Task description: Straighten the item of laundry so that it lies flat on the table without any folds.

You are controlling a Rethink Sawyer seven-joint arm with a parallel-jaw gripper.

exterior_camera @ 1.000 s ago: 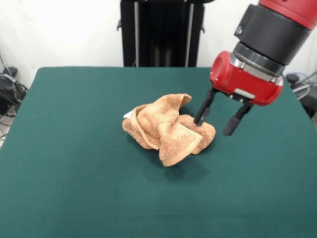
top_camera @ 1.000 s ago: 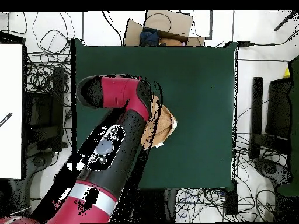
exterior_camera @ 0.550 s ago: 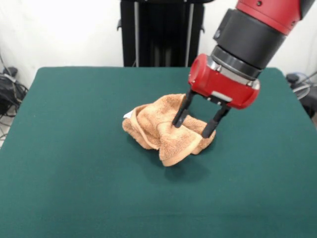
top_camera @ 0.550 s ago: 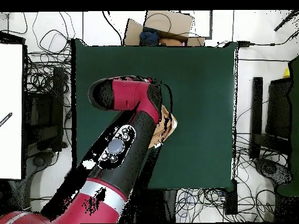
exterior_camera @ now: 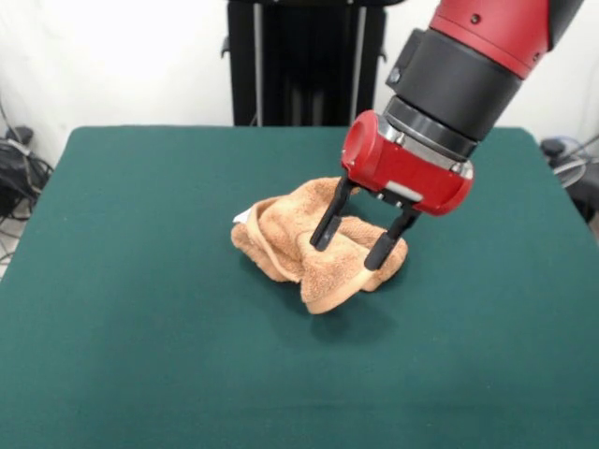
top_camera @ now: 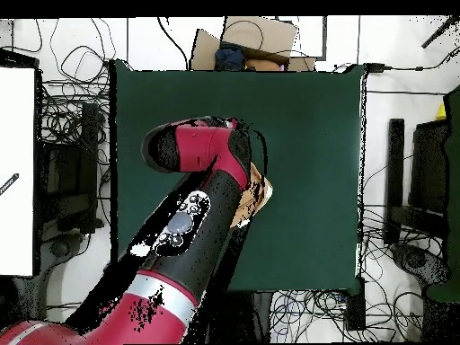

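Observation:
The item of laundry (exterior_camera: 304,245) is an orange-tan towel, crumpled in a heap near the middle of the dark green table (exterior_camera: 140,309), with a small white tag at its left edge. My gripper (exterior_camera: 348,250) hangs right over the heap's right half. It is open, with one black finger (exterior_camera: 328,220) against the heap's middle fold and the other at its right end. In the overhead view the arm (top_camera: 193,225) covers most of the towel (top_camera: 260,193), and only a tan strip shows.
The table stretches well past the towel on every side. Cables, boxes and equipment (top_camera: 67,135) lie on the floor around the table in the overhead view.
My gripper has swung left from beside the towel's right end and come down over the heap, staying open. The towel has not visibly moved.

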